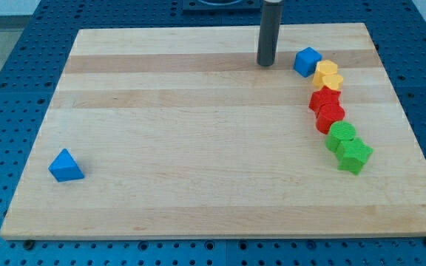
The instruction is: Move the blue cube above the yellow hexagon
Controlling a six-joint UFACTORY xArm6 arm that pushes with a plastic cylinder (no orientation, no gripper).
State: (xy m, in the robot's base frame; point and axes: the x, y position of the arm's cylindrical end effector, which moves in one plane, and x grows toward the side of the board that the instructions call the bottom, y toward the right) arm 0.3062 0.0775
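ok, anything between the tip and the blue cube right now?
No. In the camera view, only bare board separates my tip from the blue cube, which sits to its right, against the yellow blocks.
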